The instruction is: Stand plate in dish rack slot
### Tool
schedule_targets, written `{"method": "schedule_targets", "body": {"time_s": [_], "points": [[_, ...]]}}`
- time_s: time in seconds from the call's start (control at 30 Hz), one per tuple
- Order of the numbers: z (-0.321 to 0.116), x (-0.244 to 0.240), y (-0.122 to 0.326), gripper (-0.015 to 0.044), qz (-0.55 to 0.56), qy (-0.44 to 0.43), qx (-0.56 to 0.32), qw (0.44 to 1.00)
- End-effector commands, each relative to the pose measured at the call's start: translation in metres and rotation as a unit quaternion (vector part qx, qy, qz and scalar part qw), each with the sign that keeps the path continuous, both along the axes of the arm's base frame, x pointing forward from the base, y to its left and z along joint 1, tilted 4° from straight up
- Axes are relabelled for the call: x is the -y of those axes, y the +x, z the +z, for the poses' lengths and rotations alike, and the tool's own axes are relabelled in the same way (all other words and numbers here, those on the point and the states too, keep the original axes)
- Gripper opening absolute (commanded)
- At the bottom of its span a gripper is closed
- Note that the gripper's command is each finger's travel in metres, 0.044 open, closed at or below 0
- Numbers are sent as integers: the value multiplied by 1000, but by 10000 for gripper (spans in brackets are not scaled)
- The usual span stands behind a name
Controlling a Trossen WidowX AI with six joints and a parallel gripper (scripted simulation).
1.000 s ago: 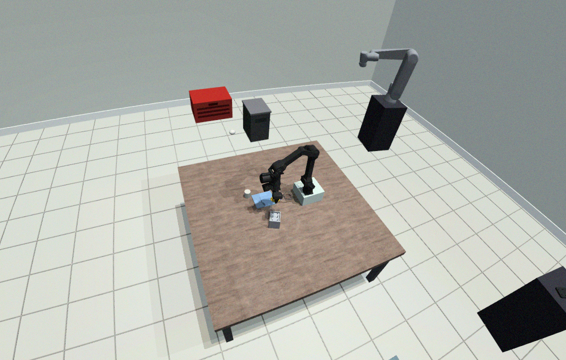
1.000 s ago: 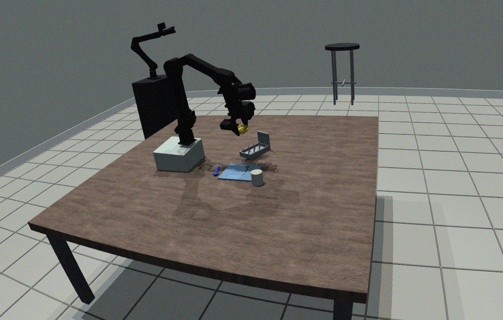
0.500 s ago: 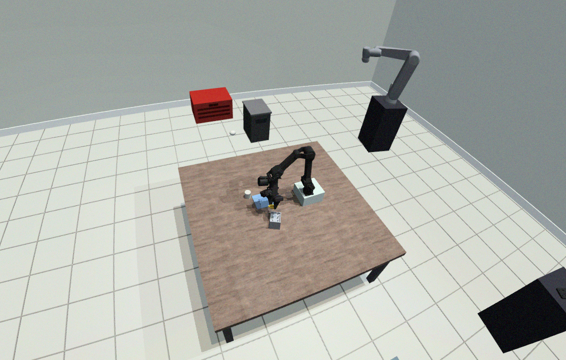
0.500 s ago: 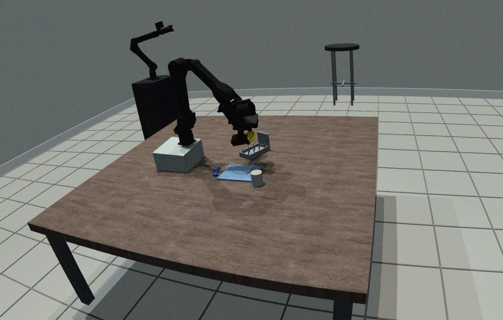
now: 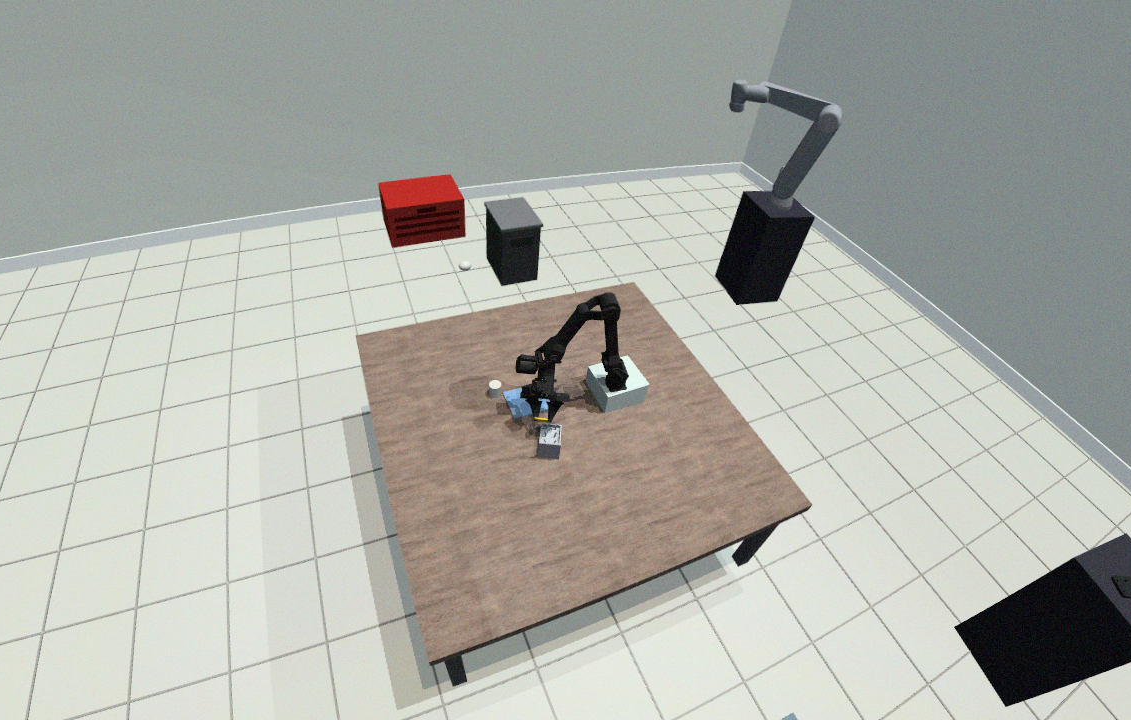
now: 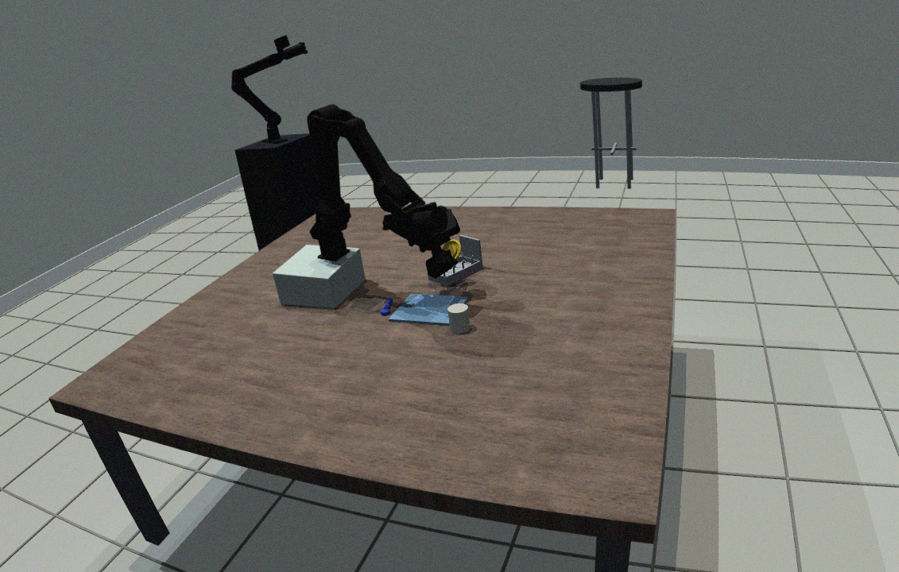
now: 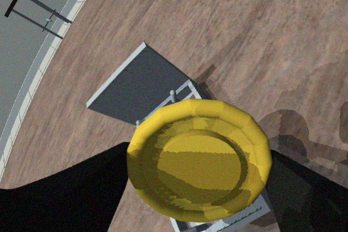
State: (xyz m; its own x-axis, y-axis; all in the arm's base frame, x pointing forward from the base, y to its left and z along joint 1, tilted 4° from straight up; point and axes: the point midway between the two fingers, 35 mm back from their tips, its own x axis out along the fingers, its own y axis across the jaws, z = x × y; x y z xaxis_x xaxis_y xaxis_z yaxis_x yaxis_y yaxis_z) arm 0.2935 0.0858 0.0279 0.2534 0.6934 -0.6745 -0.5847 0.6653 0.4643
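Observation:
The yellow plate is held by its rim between the two black fingers of my gripper, which is shut on it. In the exterior view the plate stands steeply tilted, close above the dish rack. The rack is a grey tray with a tall end panel and short pegs. In the wrist view the plate covers most of the tray and its slots; two pegs show beyond its upper left rim. Whether the plate's lower edge is between the rails is hidden.
A blue mat lies beside the rack, with a white cup at its edge. A blue spoon-like thing lies between the mat and the arm's pale base block.

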Motion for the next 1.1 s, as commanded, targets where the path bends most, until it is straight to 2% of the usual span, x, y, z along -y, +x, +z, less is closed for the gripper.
{"method": "schedule_targets", "body": {"time_s": [0.0,0.4,0.8,1.07], "points": [[-6,0,-4,0,36,31,55,997],[-9,1,-16,0,109,93,219,965],[-2,5,-38,0,157,132,393,896],[-1,5,-39,0,159,133,403,891]]}}
